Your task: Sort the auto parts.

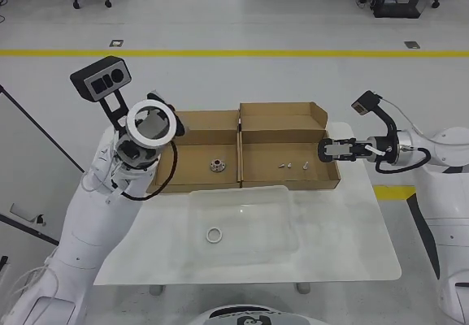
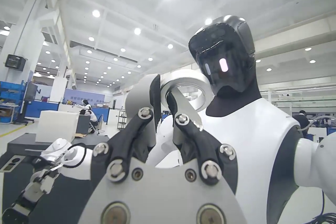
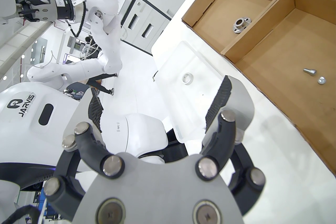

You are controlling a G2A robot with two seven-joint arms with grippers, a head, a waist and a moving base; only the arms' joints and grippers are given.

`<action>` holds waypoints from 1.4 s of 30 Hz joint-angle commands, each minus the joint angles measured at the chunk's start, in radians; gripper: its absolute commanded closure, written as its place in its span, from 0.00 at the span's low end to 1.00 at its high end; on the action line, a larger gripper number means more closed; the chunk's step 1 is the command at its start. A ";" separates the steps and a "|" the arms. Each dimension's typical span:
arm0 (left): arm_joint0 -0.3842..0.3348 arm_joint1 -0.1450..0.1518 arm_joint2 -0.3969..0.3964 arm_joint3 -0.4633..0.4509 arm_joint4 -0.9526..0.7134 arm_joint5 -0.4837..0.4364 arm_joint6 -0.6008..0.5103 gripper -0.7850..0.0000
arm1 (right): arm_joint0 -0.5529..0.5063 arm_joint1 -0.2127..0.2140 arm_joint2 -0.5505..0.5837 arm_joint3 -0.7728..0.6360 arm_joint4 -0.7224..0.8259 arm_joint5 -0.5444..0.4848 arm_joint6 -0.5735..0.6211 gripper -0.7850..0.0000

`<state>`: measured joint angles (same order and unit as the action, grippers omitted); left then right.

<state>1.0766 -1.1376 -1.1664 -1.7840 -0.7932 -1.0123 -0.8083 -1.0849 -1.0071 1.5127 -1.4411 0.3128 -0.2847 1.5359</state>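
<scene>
From the top view, my left gripper [image 1: 141, 136] is raised above the table's left side, clenched on the large silver-white metal ring [image 1: 152, 123], whose open face is turned up to the camera. On the white table [image 1: 356, 236] two boxes stand side by side, touching. The left brown cardboard box [image 1: 193, 166] holds one flanged metal bushing [image 1: 216, 165]. The right brown cardboard box [image 1: 262, 169] holds three small silver fasteners, two of them close together. Just in front of the boxes, on my side, lies the clear plastic tray [image 1: 250, 195] with a small white ring [image 1: 214, 235] inside, towards its left. My right gripper [image 1: 325, 150] is at the right box's outer wall.

From my left wrist, the left gripper [image 2: 164, 101] grips the large ring [image 2: 183, 75] by its wall, one finger outside the band and one inside.

From my right wrist, the right gripper [image 3: 160, 104] is spread wide with nothing between its fingers. Beyond it the tray [image 3: 178, 57] holds the small white ring [image 3: 187, 78]. The left box [image 3: 225, 1] shows the bushing [image 3: 241, 23] upright on its flange. The right box [image 3: 288, 51] holds a bolt [image 3: 309, 71] on its side, with another fastener [image 3: 321, 80] just beside it.
</scene>
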 commanded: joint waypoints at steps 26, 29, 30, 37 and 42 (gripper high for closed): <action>0.012 0.004 -0.072 0.060 0.322 0.219 0.081 1.00 | 0.000 0.000 0.000 0.000 0.000 0.000 0.000 0.00; -0.030 0.001 -0.067 0.097 0.396 0.266 0.094 1.00 | 0.000 0.000 0.000 0.000 0.000 0.000 0.000 0.00; -0.045 0.000 -0.062 0.110 0.419 0.277 0.097 1.00 | 0.000 0.000 0.000 0.000 0.000 0.000 0.000 0.00; -0.122 -0.005 -0.025 0.205 0.610 0.415 0.095 1.00 | 0.000 0.000 0.000 0.000 0.000 0.000 0.000 0.00; -0.141 0.003 -0.009 0.232 0.819 0.510 0.027 1.00 | 0.000 0.000 0.000 0.000 0.000 0.000 0.000 0.00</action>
<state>0.9389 -1.1364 -1.1766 -1.5555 -0.0291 -0.5206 -0.7665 -1.0849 -1.0071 1.5127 -1.4411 0.3128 -0.2847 1.5359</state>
